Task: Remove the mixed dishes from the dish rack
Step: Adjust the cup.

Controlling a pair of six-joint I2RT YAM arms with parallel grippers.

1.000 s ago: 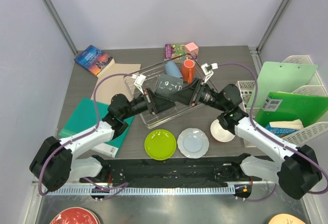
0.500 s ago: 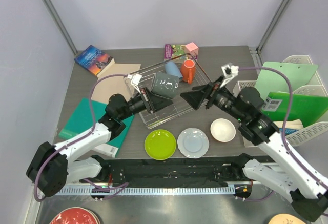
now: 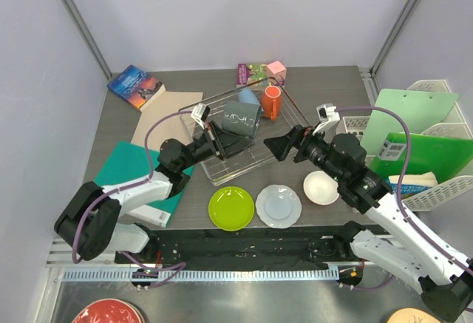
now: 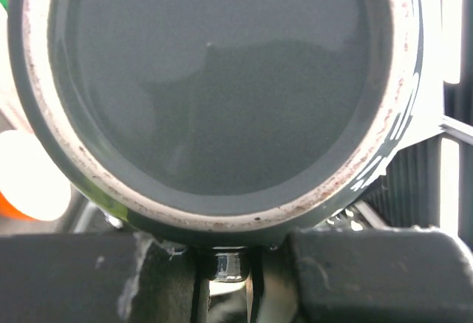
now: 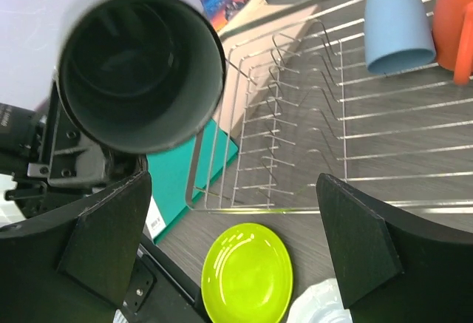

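The left hand (image 3: 222, 144) is pinched on the dark grey mug (image 3: 241, 121), holding it on its side above the dish rack (image 3: 260, 162), probably to carry it off. The right hand (image 3: 278, 145) hangs spread and empty at the rack's right edge. A green plate (image 3: 231, 208), pale plate (image 3: 278, 205) and white bowl (image 3: 321, 188) lie on the desk (image 3: 336, 90) before the rack. The blue cup (image 3: 247, 100) and orange mug (image 3: 271, 103) sit at its far end. The right wrist view shows the grey mug's mouth, the left only its base.

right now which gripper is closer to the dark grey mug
Left. The left gripper is clamped on the dark grey mug; the right gripper hangs open off to its right, not touching.
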